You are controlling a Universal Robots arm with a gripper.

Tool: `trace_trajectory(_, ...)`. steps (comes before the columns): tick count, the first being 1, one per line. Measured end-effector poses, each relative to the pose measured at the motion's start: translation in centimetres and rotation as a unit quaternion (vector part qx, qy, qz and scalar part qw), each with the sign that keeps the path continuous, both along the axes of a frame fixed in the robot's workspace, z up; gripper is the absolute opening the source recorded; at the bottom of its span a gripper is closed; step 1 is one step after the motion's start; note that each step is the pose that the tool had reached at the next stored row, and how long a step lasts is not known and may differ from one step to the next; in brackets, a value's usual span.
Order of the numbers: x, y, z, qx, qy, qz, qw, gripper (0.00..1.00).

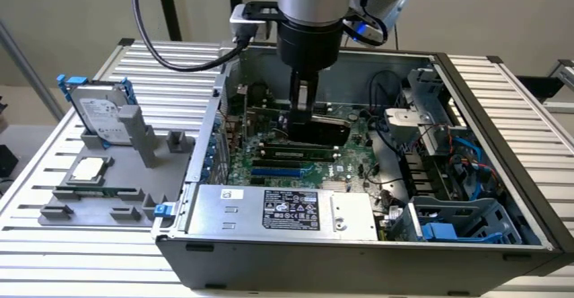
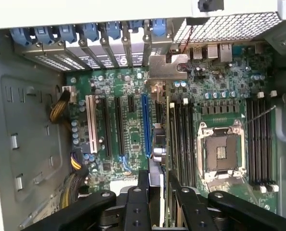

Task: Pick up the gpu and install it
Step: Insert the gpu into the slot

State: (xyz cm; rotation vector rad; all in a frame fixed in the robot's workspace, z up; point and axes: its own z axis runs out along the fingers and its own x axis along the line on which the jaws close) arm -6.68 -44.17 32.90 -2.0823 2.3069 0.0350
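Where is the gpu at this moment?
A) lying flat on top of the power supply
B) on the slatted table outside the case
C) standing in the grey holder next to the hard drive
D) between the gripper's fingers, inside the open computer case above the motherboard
D: the gpu sits between the fingers of the gripper, down inside the computer case over the motherboard.

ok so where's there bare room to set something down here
Bare slatted table on the camera's side of the grey fixture, and its strip at the exterior view's right of the computer case. Crowded inside the case: the hand grips the gpu over the motherboard, cables beside the drive cage.
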Motion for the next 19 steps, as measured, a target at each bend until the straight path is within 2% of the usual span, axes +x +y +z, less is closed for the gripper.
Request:
trace_trajectory(3, -0.6, -0.26, -0.53, 0.0002, 0.0, 0.001, 1.0, 0.0)
trace_trajectory(11, -2.0, -1.02, -1.98, 0.003, 0.0, 0.006, 1.0, 0.0)
trace_trajectory(15, -2.8, -1.19, -2.67, 0.0057, -0.0011, 0.009, 0.9999, 0.0)
trace_trajectory(19, -2.9, -1.32, -3.31, 0.0088, -0.0032, 0.01, 0.9999, 0.0)
